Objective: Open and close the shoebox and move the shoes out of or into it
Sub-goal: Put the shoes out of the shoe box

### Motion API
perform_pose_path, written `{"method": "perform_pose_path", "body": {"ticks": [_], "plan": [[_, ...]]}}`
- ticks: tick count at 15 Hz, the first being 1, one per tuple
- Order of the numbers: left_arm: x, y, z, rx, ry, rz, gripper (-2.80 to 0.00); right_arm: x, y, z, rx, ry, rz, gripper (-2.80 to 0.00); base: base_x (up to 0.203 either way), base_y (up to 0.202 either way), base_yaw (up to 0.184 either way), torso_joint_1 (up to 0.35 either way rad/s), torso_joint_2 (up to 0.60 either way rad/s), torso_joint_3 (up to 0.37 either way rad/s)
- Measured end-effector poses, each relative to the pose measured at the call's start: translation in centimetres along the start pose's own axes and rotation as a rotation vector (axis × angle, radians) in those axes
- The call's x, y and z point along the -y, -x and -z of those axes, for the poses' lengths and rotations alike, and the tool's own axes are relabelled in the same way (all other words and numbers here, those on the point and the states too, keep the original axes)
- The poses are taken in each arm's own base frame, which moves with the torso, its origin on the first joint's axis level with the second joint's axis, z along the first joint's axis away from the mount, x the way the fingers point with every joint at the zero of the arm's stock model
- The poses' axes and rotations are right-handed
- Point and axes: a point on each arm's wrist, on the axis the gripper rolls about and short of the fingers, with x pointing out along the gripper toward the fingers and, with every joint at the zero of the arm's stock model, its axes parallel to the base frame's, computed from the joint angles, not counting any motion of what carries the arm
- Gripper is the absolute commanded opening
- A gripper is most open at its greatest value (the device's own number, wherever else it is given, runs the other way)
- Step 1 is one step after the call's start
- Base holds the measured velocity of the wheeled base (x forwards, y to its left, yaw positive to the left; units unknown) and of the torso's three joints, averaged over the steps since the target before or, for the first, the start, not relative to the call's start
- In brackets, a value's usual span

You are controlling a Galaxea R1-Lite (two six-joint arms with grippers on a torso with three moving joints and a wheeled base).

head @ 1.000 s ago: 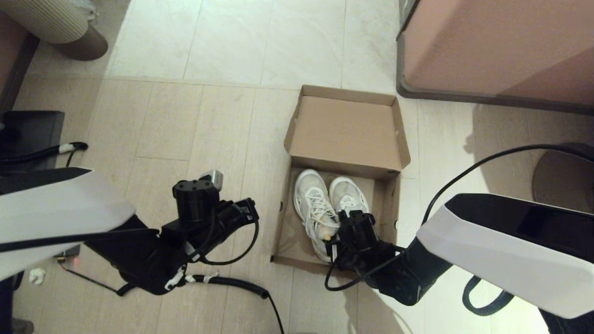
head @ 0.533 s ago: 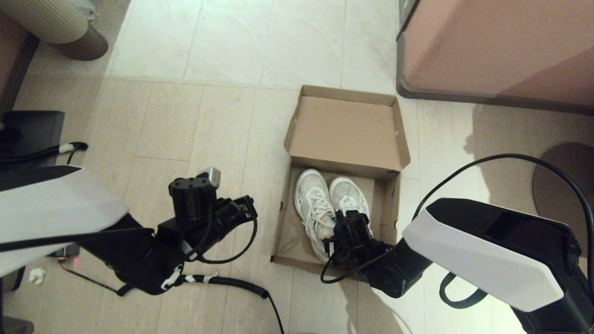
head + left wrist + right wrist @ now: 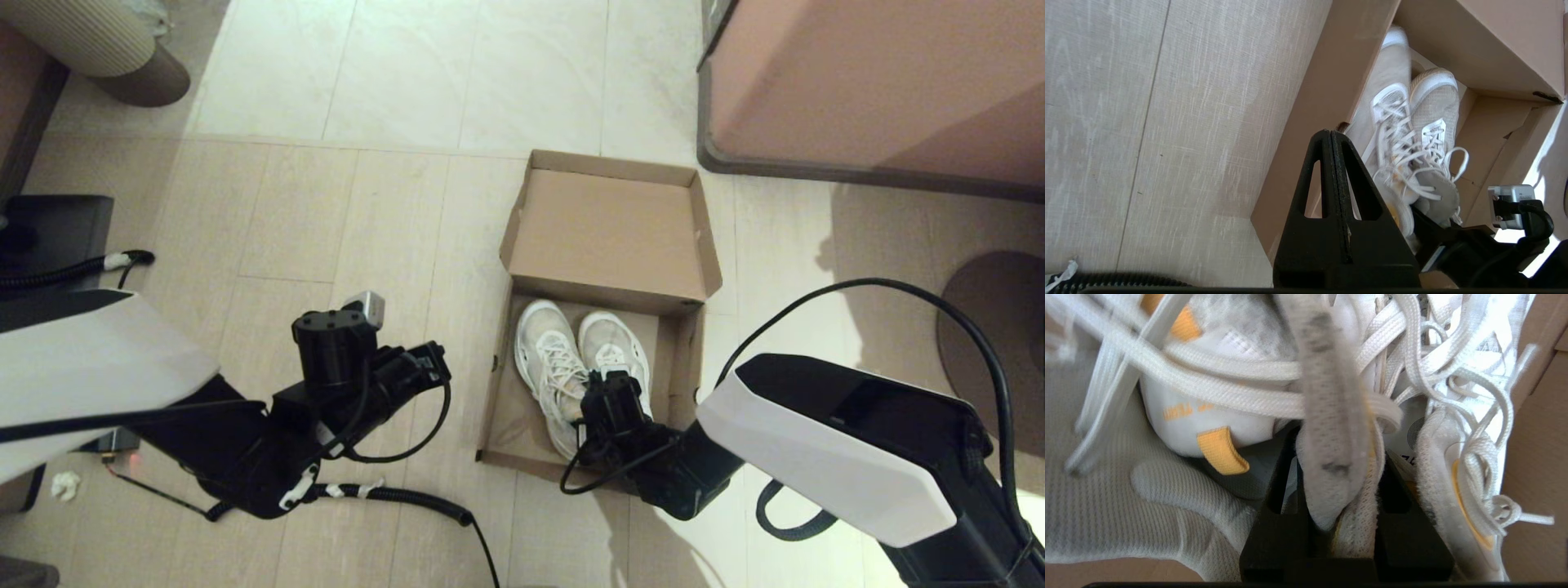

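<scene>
The brown cardboard shoebox (image 3: 500,400) stands open on the floor, its hinged lid (image 3: 608,237) flipped back. Both white lace-up shoes (image 3: 555,359) lie side by side inside, toes toward the lid. My right gripper (image 3: 602,390) reaches into the box at the heel end. In the right wrist view it (image 3: 1339,457) is shut on the inner collars of the two shoes (image 3: 1331,416), pinched together amid loose laces. My left gripper (image 3: 433,363) hovers over the floor left of the box. It (image 3: 1331,132) is shut and holds nothing; the box wall (image 3: 1306,122) and shoes (image 3: 1412,122) lie beyond it.
A big pinkish-brown cabinet (image 3: 865,82) stands at the far right. A round dark base (image 3: 988,310) sits right of the box. A beige ribbed object (image 3: 98,41) and a black block (image 3: 57,237) are at the left. Cables (image 3: 408,494) trail on the floor.
My right arm has lowered deeper into the box, and its gripper has closed on the shoes. The left arm drifted a little left.
</scene>
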Motion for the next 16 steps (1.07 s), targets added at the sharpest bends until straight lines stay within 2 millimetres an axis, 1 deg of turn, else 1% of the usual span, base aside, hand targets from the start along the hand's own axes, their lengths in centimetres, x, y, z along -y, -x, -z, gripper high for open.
{"method": "perform_pose_path", "body": {"ticks": [2,5,7,10,13,16], "plan": [[-0.2,0.0,-0.3,0.008,0.002,-0.006,-2.80,0.1,1.0,-1.0,-0.036,-0.007,-0.039,-2.80,0.000,0.000,0.000,0.000,0.00,0.000],[-0.4,0.2,-0.8,0.023,0.005,-0.011,-2.80,0.6,3.4,-3.1,-0.141,-0.053,-0.126,-2.80,0.000,0.000,0.000,0.000,0.00,0.000],[-0.5,0.3,-0.9,0.025,0.007,-0.014,-2.80,1.2,5.0,-4.6,-0.154,-0.068,-0.150,-2.80,0.000,0.000,0.000,0.000,0.00,0.000],[-0.8,0.3,-1.3,0.037,0.009,-0.020,-2.80,2.1,7.8,-7.0,-0.159,-0.068,-0.161,-2.80,0.000,0.000,0.000,0.000,0.00,0.000],[-0.7,0.5,-1.6,0.046,0.013,-0.017,-2.80,3.0,11.5,-9.4,-0.189,-0.064,-0.192,-2.80,0.000,0.000,0.000,0.000,0.00,0.000],[-0.9,0.7,-1.6,0.046,0.065,-0.022,-2.80,4.5,16.5,-12.1,-0.215,-0.077,-0.229,-2.80,0.000,0.000,0.000,0.000,0.00,0.000]]}}
